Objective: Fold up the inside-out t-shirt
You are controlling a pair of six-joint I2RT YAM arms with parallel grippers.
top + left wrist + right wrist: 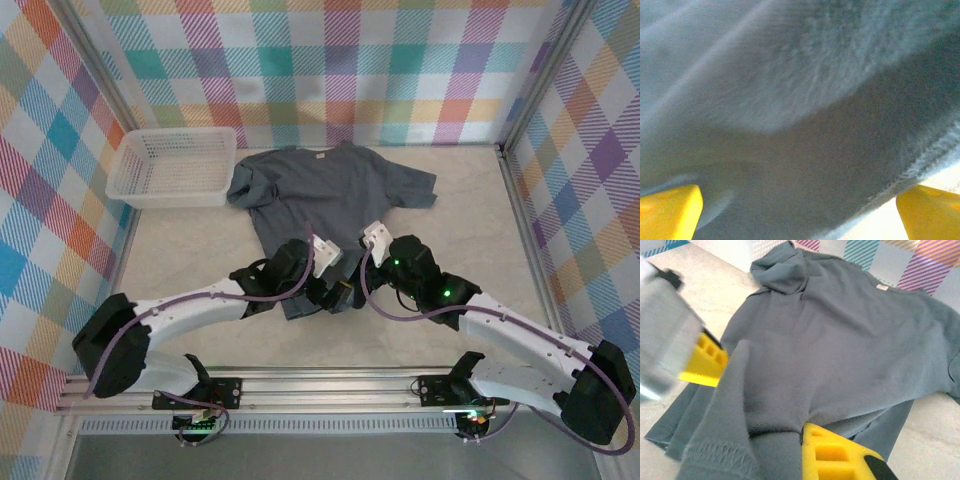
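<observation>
right gripper (792, 442) pinching t-shirt (330, 190), basket (172, 198) alongside

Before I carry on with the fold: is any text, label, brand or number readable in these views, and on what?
No text can be quoted from these views.
Neck label at the collar of the dark grey t-shirt: a small pale tag, too small to read.
White mesh basket: no lettering visible.

One grey t-shirt (330, 190), one white basket (170, 165), two robot arms, left (190, 305) and right (520, 345)
</observation>
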